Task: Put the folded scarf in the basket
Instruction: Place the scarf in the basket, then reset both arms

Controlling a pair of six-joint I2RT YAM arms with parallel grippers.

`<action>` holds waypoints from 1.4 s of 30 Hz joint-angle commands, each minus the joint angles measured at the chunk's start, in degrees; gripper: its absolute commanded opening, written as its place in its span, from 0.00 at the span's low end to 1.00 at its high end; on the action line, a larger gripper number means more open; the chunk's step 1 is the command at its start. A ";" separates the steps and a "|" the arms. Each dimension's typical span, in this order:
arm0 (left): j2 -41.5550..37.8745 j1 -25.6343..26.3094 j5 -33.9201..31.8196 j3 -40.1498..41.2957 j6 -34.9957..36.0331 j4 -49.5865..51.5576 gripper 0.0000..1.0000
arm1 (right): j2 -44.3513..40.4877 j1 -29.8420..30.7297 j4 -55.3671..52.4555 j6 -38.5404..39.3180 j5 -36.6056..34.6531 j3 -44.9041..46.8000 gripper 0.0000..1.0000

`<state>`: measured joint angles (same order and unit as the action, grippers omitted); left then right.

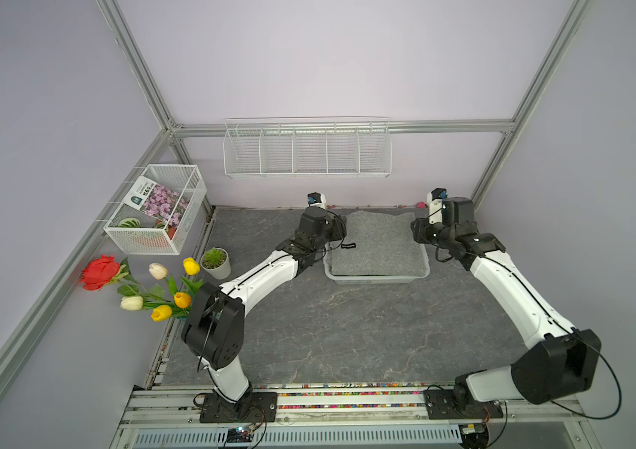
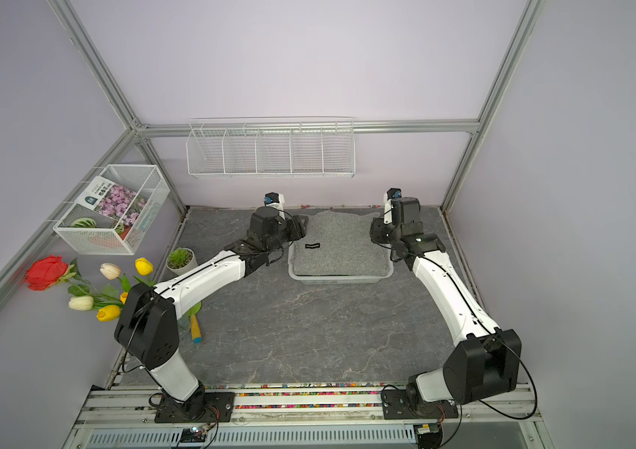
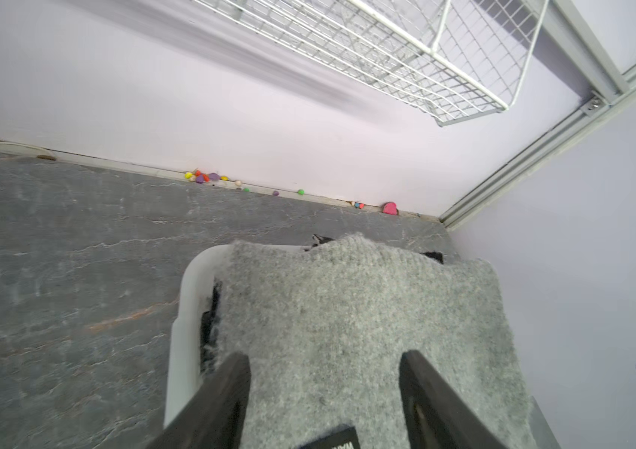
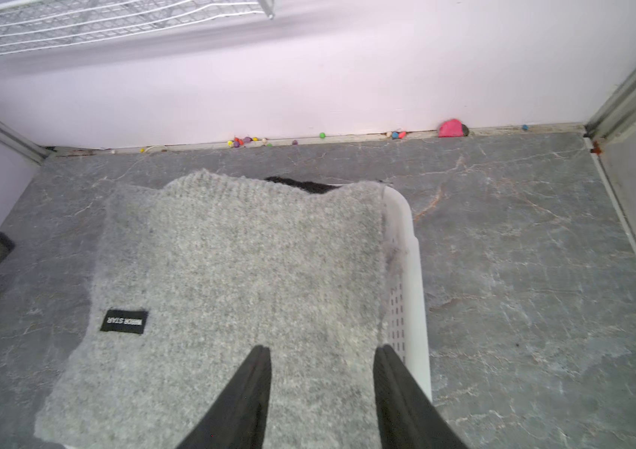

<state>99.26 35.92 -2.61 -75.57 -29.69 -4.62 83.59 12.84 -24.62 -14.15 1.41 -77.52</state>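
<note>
In both top views the basket [image 1: 376,278] [image 2: 339,278] stands toward 12 o'clock on the grey stone-patterned table [image 1: 347,330]. The folded grey scarf [image 1: 376,243] [image 2: 341,248] lies in it and fills it, its far edge riding up over the rim at 12 o'clock. A small black label [image 1: 348,245] sits near the scarf's 9 o'clock edge. The left gripper [image 1: 339,231] is at the basket's 10 o'clock corner and the right gripper [image 1: 415,233] at its 2 o'clock corner. From here I cannot tell how their fingers stand.

In the left wrist view the left gripper [image 3: 324,355] has its two black fingers [image 3: 230,388] spread wide over the scarf [image 3: 347,303], clasping nothing. The white rim [image 3: 188,311] shows beside the cloth.

In the right wrist view the right gripper [image 4: 323,348] likewise has its fingers [image 4: 394,388] parted above the flat scarf [image 4: 238,252], with nothing pinched. The slotted basket wall [image 4: 409,252] runs just beside one finger.
</note>
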 commanded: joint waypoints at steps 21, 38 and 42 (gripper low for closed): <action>13.08 -0.75 2.57 -8.61 3.80 3.45 0.65 | 19.73 -0.71 -4.53 1.39 -3.06 -7.66 0.45; -18.47 -0.66 -0.17 9.58 6.57 10.86 0.68 | -15.03 -0.10 -3.36 -1.30 3.25 10.79 0.65; -26.05 -0.67 -7.71 14.70 10.44 13.67 0.75 | -19.20 -0.14 -3.50 -1.54 4.19 14.68 0.99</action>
<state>76.69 35.46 -4.29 -63.72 -23.51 5.19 65.54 12.67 -28.91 -14.96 4.60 -65.63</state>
